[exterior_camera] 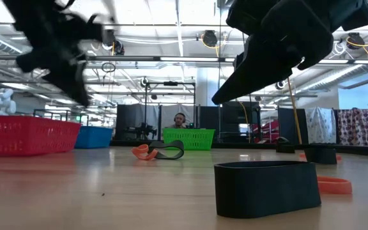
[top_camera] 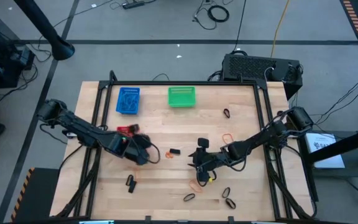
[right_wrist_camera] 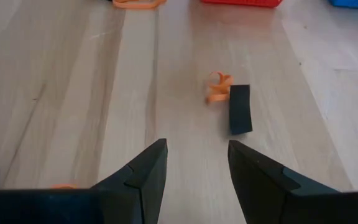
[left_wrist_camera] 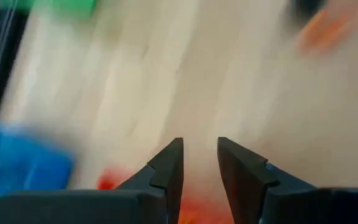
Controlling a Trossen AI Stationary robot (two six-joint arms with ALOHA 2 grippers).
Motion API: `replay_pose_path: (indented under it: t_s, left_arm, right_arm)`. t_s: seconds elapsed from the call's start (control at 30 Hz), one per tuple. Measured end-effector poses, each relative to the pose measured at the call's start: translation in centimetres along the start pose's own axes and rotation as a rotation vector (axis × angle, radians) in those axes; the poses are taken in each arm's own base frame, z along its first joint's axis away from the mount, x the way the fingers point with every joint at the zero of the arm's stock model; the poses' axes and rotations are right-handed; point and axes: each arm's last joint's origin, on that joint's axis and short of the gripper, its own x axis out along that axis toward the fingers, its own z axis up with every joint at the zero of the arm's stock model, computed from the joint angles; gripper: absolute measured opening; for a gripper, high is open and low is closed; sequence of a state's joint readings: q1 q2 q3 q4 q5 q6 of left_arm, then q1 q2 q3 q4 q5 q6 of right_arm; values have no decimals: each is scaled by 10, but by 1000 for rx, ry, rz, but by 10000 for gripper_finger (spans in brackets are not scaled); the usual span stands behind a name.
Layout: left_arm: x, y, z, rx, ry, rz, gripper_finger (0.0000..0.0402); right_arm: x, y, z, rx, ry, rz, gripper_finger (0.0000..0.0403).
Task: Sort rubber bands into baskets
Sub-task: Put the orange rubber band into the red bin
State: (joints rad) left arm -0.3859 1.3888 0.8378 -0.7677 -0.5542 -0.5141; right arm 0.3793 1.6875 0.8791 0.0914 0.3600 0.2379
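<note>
The left gripper [top_camera: 143, 151] hangs above the left part of the wooden table [top_camera: 179, 124], right next to the red basket [top_camera: 125, 130]. Its jaws are a little apart and nothing is between them. From its own camera, the red of the basket shows just under the two dark fingers [left_wrist_camera: 166, 168].

The right gripper [top_camera: 199, 158] is near the middle of the table, low down. Its jaws are partly open and empty. In front of it lie a black rubber band [right_wrist_camera: 240, 109] and a small curly orange rubber band [right_wrist_camera: 217, 88], touching each other.

The blue basket [top_camera: 128, 100] sits near the far left side of the table. It has blue bands inside. The green basket [top_camera: 182, 96] sits beside it, more to the middle. The red basket is closer to the front than those two, and the left arm covers part of it.

Many rubber bands lie loose on the table. One black band [top_camera: 227, 113] lies alone far back on the right. An orange band [top_camera: 227, 135] lies close to the right arm. Another black band [top_camera: 130, 182] lies near the front left, and more black bands [top_camera: 229, 202] lie near the front right. One fat black band [exterior_camera: 266, 187] is very close to the low camera, with an orange one [exterior_camera: 333, 185] just behind it.
</note>
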Motion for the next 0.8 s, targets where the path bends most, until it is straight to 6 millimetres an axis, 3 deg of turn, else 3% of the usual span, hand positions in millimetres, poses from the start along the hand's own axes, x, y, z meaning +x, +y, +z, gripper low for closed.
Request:
replay_pose_path:
  t_s: [0.13, 0.27, 0.57, 0.8]
  left_arm:
    - [0, -19, 30, 32, -264, -184, 107]
    - [13, -39, 42, 94, -401, -299, 107]
    - [73, -72, 35, 163, -346, -248, 107]
    - [88, -72, 32, 136, -306, -206, 107]
  right_arm:
    - [0, 0, 0, 0, -1, -1, 164]
    - [0, 0, 0, 1, -1, -1, 164]
    - [0, 0, -1, -1, 13, -4, 164]
    - [0, 0, -1, 0, 12, -4, 164]
